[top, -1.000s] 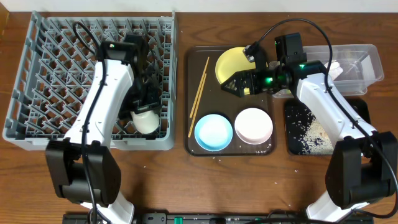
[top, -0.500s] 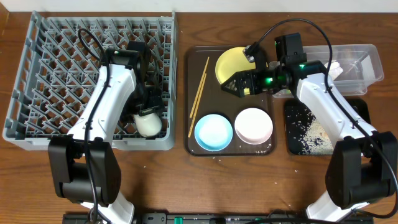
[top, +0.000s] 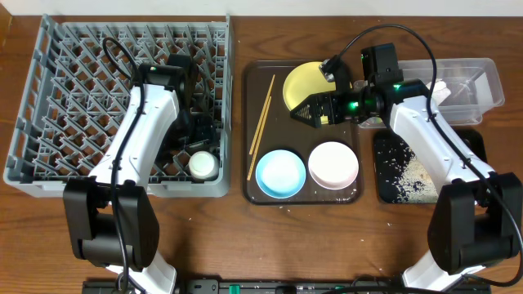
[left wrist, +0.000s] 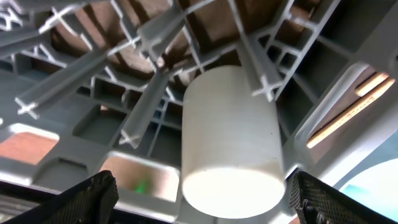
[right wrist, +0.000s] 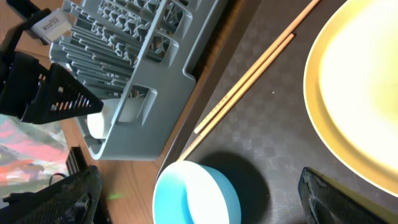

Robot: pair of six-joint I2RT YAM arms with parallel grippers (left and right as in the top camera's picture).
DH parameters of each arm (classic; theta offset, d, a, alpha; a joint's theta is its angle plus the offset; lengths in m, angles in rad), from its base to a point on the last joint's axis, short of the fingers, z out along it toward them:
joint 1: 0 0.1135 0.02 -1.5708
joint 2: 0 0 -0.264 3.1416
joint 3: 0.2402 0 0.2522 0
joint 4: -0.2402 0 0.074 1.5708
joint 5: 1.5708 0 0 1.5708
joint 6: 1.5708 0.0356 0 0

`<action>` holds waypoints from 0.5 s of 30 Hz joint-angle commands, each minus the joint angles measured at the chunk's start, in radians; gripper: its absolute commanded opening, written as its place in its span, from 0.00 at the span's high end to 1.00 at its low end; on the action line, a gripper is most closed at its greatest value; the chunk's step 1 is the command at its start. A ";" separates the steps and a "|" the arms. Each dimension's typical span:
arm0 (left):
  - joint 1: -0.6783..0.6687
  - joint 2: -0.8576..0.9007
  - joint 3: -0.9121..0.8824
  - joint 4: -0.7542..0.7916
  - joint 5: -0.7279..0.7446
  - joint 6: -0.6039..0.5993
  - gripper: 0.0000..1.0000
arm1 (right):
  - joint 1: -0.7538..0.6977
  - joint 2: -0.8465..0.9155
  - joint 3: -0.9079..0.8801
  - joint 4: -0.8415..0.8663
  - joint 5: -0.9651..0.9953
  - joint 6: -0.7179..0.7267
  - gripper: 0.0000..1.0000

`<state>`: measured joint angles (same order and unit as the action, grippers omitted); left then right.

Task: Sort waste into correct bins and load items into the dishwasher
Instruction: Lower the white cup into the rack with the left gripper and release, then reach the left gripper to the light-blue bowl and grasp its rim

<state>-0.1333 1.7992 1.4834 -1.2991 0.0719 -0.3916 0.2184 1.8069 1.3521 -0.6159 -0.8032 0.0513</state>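
A small white cup (top: pixel 202 165) (left wrist: pixel 231 137) stands among the pegs in the near right corner of the grey dishwasher rack (top: pixel 82 98). My left gripper (top: pixel 196 145) (left wrist: pixel 205 202) is open just above it, a finger on each side and neither touching. My right gripper (top: pixel 315 109) (right wrist: pixel 202 199) hangs open and holds nothing over the near edge of the yellow plate (top: pixel 304 80) (right wrist: pixel 354 93). On the brown tray (top: pixel 255 194) also lie the chopsticks (top: pixel 261 122) (right wrist: pixel 249 78), the blue bowl (top: pixel 280 173) (right wrist: pixel 193 196) and the white bowl (top: pixel 333 164).
The clear tub (top: pixel 466 82) sits at the far right with something white in it. In front of it the black tray (top: pixel 392 188) holds scattered pale crumbs (top: pixel 404 167). The wood by the brown tray's front edge is clear.
My left gripper has opened and let go of the cup, which went from leaning in the jaws to standing in the rack. The right arm has not moved.
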 commanded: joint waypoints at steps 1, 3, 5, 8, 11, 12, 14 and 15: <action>-0.004 0.002 0.068 -0.029 -0.002 0.027 0.09 | 0.005 -0.019 0.007 0.011 0.016 -0.022 0.01; -0.010 -0.019 0.103 -0.035 -0.002 0.036 0.09 | 0.003 -0.019 0.008 0.034 0.008 -0.021 0.01; -0.023 -0.052 0.131 -0.034 -0.002 0.041 0.09 | 0.003 -0.027 0.014 0.048 0.016 -0.003 0.01; -0.056 -0.115 0.149 -0.027 -0.001 0.040 0.09 | 0.004 -0.055 0.037 0.050 0.068 0.001 0.01; -0.096 -0.171 0.149 -0.028 -0.001 0.040 0.09 | 0.004 -0.109 0.059 0.047 0.134 0.002 0.01; -0.113 -0.186 0.149 -0.029 0.001 0.039 0.09 | 0.004 -0.130 0.063 0.047 0.158 0.007 0.01; -0.144 -0.201 0.149 -0.030 0.024 0.039 0.09 | 0.003 -0.182 0.065 0.039 0.227 0.034 0.01; -0.158 -0.202 0.149 -0.029 0.042 0.039 0.09 | 0.002 -0.208 0.065 0.026 0.275 0.055 0.01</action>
<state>-0.2619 1.6051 1.6150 -1.3273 0.0814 -0.3649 0.2184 1.6947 1.3796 -0.5789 -0.6506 0.0628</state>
